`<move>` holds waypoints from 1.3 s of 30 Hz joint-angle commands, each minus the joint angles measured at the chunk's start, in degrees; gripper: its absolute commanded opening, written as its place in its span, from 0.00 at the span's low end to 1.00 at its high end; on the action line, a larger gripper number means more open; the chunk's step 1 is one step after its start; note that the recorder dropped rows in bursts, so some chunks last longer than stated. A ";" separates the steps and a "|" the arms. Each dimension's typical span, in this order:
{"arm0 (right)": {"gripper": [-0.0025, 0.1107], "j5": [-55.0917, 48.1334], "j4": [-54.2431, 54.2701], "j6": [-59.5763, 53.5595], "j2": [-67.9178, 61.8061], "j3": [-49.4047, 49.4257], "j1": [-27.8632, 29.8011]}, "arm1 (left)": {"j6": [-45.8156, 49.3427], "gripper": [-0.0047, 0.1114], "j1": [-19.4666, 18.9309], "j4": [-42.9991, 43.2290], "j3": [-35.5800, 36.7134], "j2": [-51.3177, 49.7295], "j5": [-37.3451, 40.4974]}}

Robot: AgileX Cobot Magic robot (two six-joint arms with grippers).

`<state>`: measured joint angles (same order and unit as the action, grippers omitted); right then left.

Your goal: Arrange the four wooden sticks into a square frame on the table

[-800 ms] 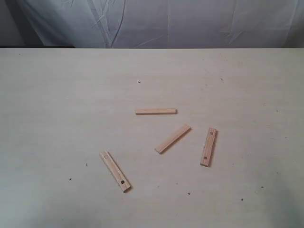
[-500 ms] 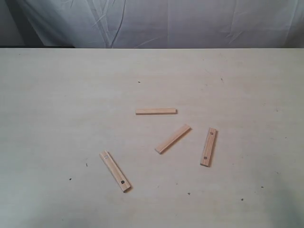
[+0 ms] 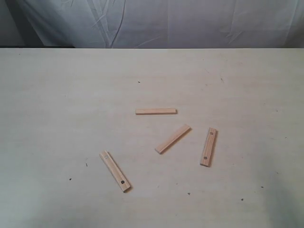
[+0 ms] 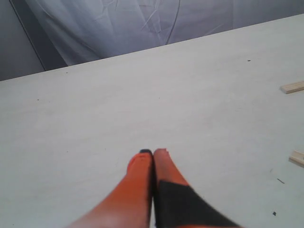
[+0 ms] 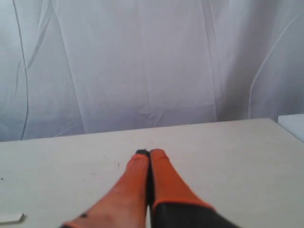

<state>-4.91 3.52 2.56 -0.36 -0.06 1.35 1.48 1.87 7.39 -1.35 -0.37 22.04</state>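
Unmoved since before: four sticks [image 3: 173, 138] scattered apart mid-bench [image 3: 57, 118], none touching, no arms visible. Left wrist: left hand [image 4: 153, 153] pinched closed, empty; stick ends [image 4: 292, 87] at edge. Right wrist: right hand [image 5: 149, 153] closed, empty; one stick end [image 5: 10, 218] at edge. Leftmost stick [image 3: 115, 171], lying diagonal, likely nearer left hand.

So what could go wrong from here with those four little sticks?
Every stick, like the leftmost stick, lies flat on the table. The left fingers and right fingers, both shut now, could scrape or slip instead of gripping. The middle stick and the rightmost stick lie close together, so grabbing one might knock the other.
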 commanded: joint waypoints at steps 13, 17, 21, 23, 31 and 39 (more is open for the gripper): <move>0.01 5.43 2.45 -0.01 0.36 -0.57 0.33 | -0.03 0.04 -0.17 0.18 0.22 0.37 -0.96; 0.01 -5.38 2.53 -0.01 -4.48 -6.61 0.33 | -0.03 0.04 -0.17 0.18 0.22 0.37 -0.96; 0.01 -19.28 2.53 -0.01 -16.26 -16.17 0.33 | -0.03 0.04 -0.17 0.18 0.22 0.37 -0.96; 0.01 -26.30 1.90 -0.01 -23.29 -20.54 0.33 | -0.03 0.04 -0.17 0.18 0.22 0.37 -0.96; 0.01 -27.91 3.17 -0.01 -49.25 -29.15 0.33 | -0.03 0.04 -0.17 0.18 0.22 0.37 -0.96; 0.01 -20.35 16.33 0.78 -63.14 -31.65 -2.24 | -0.03 0.04 -0.17 0.18 0.22 0.37 -0.96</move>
<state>-26.38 18.07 3.37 -60.07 -30.10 0.67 1.48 1.87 7.39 -1.35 -0.37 21.91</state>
